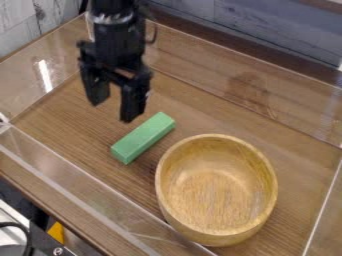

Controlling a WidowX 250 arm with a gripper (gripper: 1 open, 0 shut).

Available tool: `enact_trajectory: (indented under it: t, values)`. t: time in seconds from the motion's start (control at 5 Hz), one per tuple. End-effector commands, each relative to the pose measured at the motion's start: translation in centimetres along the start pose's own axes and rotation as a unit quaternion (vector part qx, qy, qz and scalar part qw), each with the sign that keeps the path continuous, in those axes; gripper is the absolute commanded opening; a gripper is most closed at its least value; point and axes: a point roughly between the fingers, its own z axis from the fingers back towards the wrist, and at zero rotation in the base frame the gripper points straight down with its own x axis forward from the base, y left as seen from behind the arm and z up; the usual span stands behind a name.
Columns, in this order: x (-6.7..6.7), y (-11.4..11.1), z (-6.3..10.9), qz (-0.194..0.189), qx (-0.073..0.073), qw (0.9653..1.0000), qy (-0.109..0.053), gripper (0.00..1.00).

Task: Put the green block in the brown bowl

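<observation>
The green block (143, 137) lies flat on the wooden table, angled from lower left to upper right. Just to its right sits the brown bowl (217, 187), round, light wood, with nothing in it. My black gripper (114, 98) hangs pointing down just above and left of the block's far end. Its two fingers (95, 88) stand apart, open, with nothing between them. It is not touching the block.
Clear acrylic walls (40, 160) fence the wooden table on the left, front and right. A clear plastic bracket stands at the back left, partly behind the arm. A grey plank wall (267, 25) runs along the back.
</observation>
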Motion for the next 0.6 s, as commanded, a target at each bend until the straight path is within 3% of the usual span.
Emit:
enact_trajectory:
  t: [0.0, 0.4]
  values:
    - [-0.5, -0.1, -1.5, -0.008, 0.014, 0.9994, -0.03, 1.0]
    - [-0.8, -1.5, -4.9, -0.02, 0.018, 0.9985, -0.048, 1.0]
